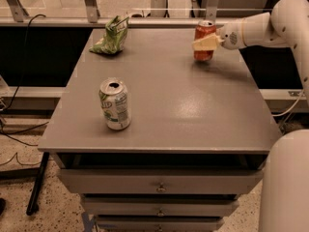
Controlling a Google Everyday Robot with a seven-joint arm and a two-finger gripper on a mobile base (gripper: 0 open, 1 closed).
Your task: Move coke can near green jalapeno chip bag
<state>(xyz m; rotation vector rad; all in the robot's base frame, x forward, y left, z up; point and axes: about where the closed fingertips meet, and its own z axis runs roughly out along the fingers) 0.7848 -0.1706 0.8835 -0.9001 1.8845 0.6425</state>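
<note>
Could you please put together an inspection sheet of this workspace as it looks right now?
Surface: gray tabletop, three things standing on it.
Job's things: coke can upright at the far right; green jalapeno chip bag at the far left corner, well apart from it.
Clutter: white-and-green can upright at the near left.
Grippers: gripper at the coke can, arm reaching in from the right.
Cables: black cable hanging left of the table.
Surroundings: drawers below the tabletop; speckled floor.
</note>
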